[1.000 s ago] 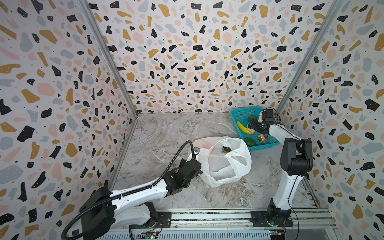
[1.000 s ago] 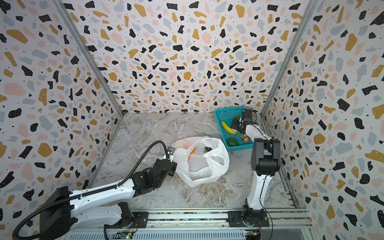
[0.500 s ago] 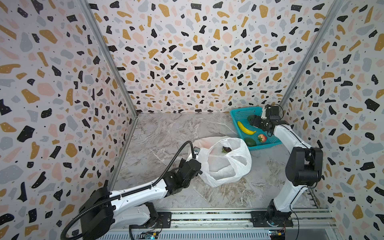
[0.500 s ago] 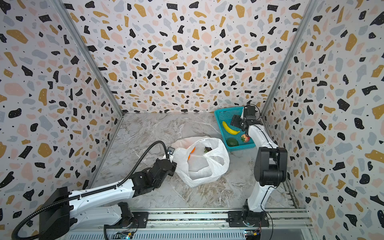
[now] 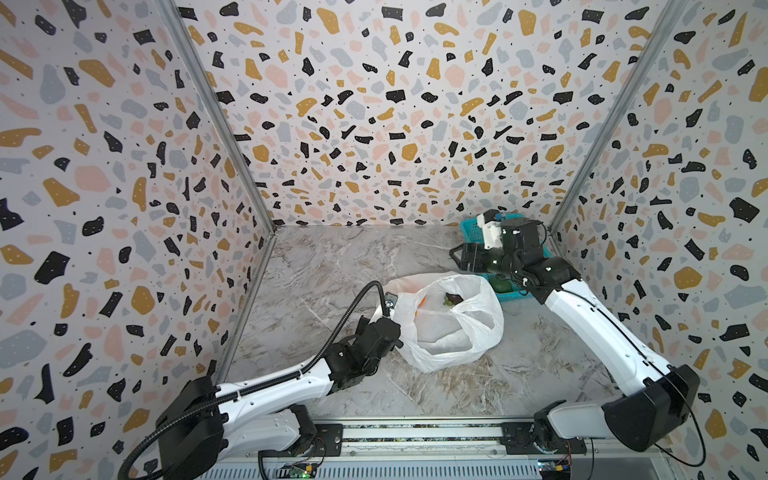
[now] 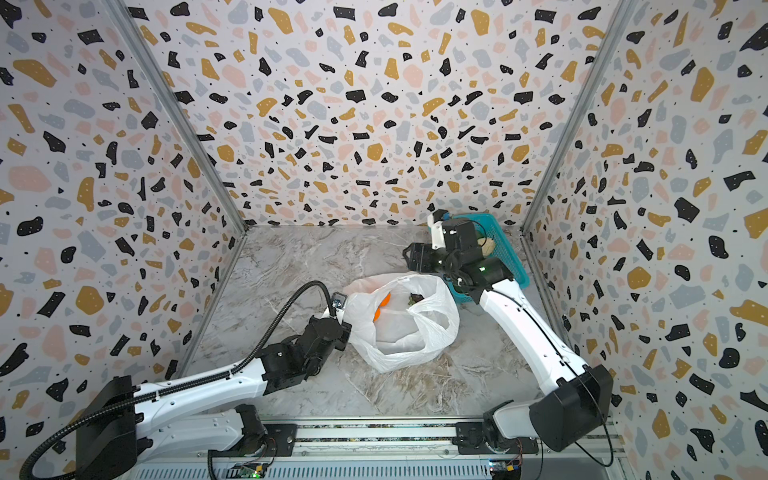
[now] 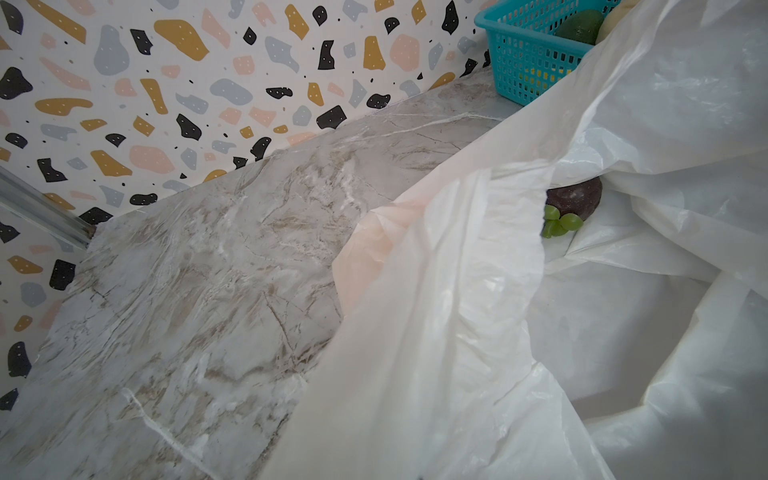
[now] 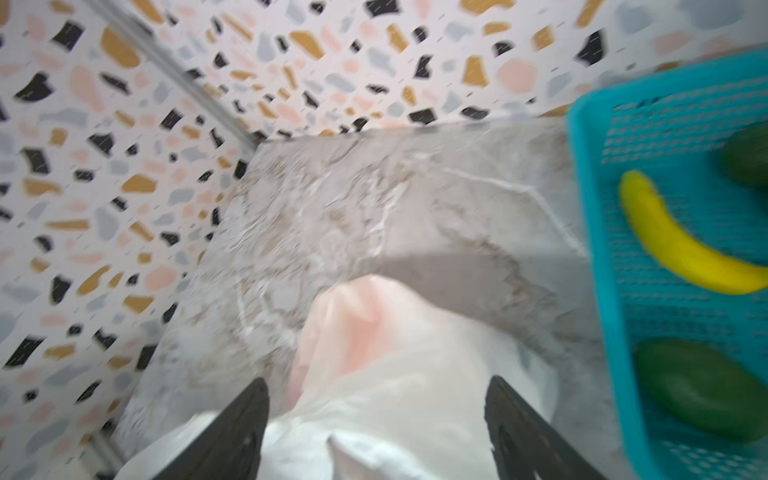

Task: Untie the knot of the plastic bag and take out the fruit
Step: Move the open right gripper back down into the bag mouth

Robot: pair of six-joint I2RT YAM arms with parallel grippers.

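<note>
a white plastic bag [image 5: 449, 320] sits open-mouthed at the centre of the marbled table [image 5: 332, 266], most of its load hidden by crinkled film: only a dark maroon fruit [image 7: 577, 199] with green leaves and a sliver of orange fruit [image 6: 382, 305] show. the left gripper [image 5: 394, 330], at the bag's 9 o'clock edge, is pressed together on the rim, its fingertips buried in plastic. the right gripper [image 5: 457, 258], fingers [image 8: 237, 428] spread wide and empty, hangs at the bag's 12 o'clock; its wrist view is smeared by motion. the right arm covers most of the teal basket [image 5: 468, 227] at 2 o'clock, where a banana [image 8: 681, 249], cut by the frame edge, and a dark green avocado [image 8: 702, 386] lie. a second ago that gripper was over the basket; it has since swung out toward the bag, while bag and left arm have not moved.
</note>
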